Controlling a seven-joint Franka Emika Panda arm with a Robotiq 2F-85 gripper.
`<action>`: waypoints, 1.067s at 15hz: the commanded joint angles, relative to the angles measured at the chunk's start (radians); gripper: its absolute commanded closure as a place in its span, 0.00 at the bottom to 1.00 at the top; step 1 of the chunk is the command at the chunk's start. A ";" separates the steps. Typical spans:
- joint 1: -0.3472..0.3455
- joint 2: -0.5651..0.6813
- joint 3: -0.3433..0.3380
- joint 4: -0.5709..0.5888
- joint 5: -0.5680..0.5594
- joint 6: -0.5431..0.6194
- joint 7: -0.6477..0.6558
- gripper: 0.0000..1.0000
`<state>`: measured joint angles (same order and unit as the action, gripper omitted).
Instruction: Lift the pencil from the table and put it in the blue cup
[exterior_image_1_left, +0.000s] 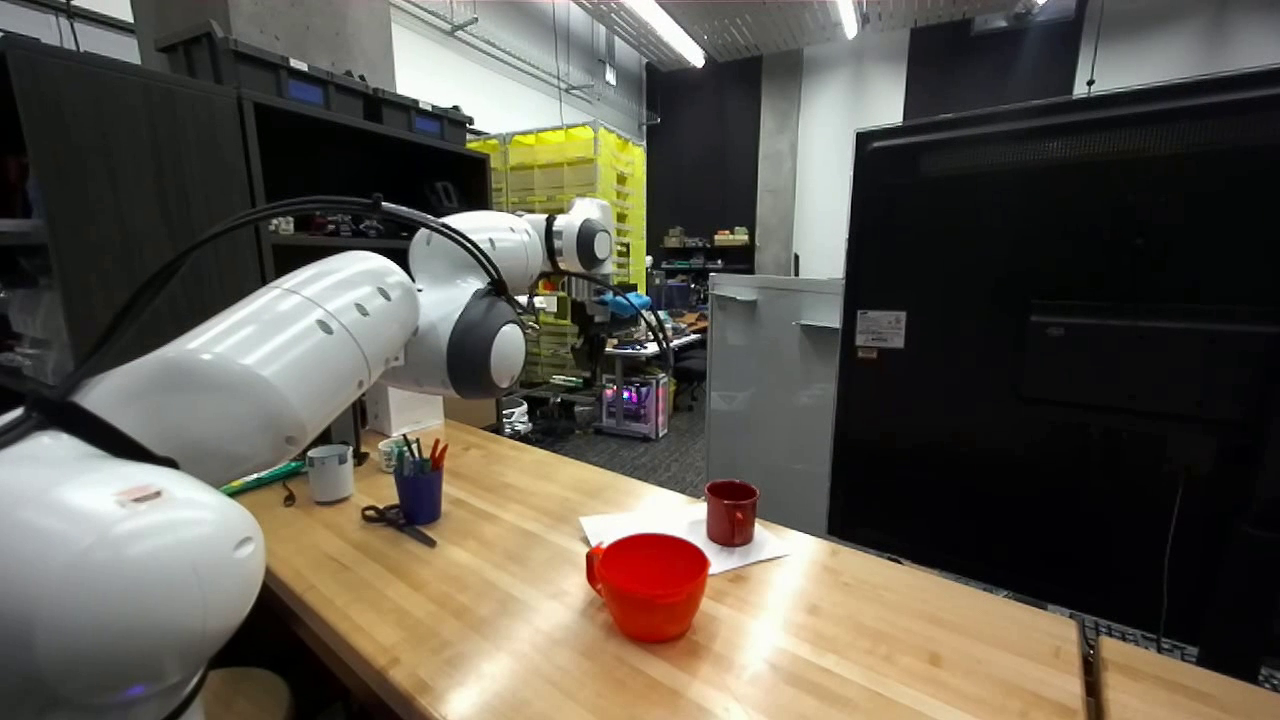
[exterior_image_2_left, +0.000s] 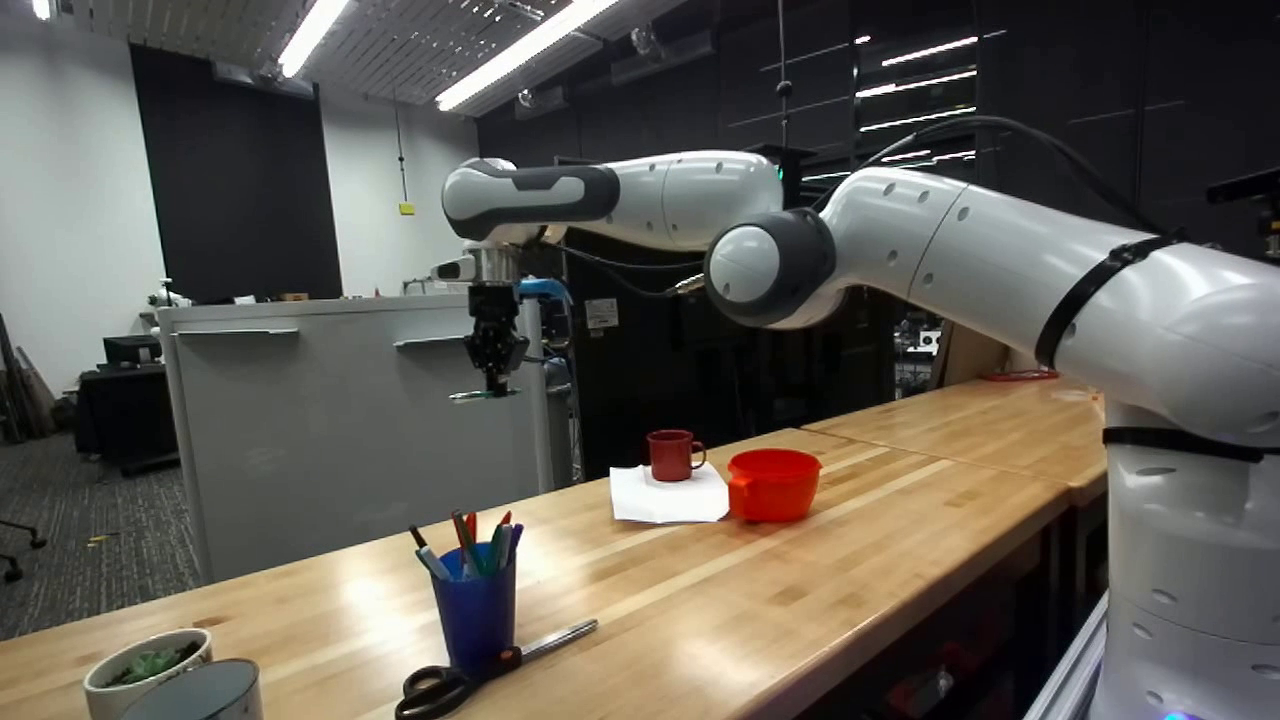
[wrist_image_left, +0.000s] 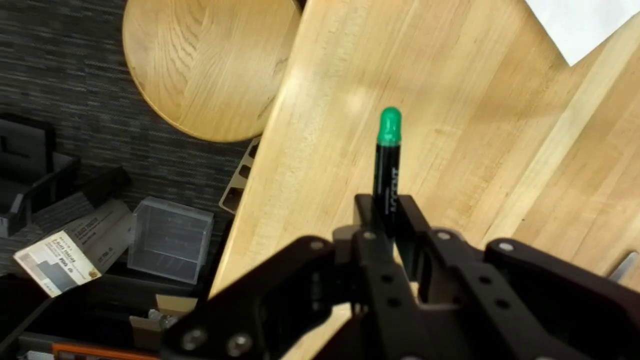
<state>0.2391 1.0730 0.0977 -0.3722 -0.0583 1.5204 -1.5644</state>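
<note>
Marker (wrist_image_left: 388, 161) pinched level in our pincer (wrist_image_left: 388, 210), we see the upright blue cup (exterior_image_2_left: 475, 612) standing lower and well apart.

Dark red cup (exterior_image_2_left: 670, 458) on white paper (exterior_image_2_left: 668, 503), red bowl (exterior_image_2_left: 775, 490) just beside
They sit below centre in an exterior view, scissors (exterior_image_2_left: 510, 658) and a potted plant (exterior_image_2_left: 152, 661) towards the lower left; yellow racking (exterior_image_1_left: 575, 165) stands upper centre and a black panel (exterior_image_1_left: 1000, 400) at right in an exterior view; a round wooden top (wrist_image_left: 210, 65) shows upper left and a clear box (wrist_image_left: 170, 240) lower left in the wrist view
</note>
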 joint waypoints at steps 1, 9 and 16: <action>0.007 0.008 0.002 0.012 0.014 0.082 0.013 0.97; 0.066 0.016 -0.068 0.027 -0.078 -0.035 0.108 0.97; 0.075 0.025 -0.075 0.018 -0.100 -0.396 0.150 0.97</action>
<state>0.3073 1.0937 0.0294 -0.3710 -0.1518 1.2296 -1.4329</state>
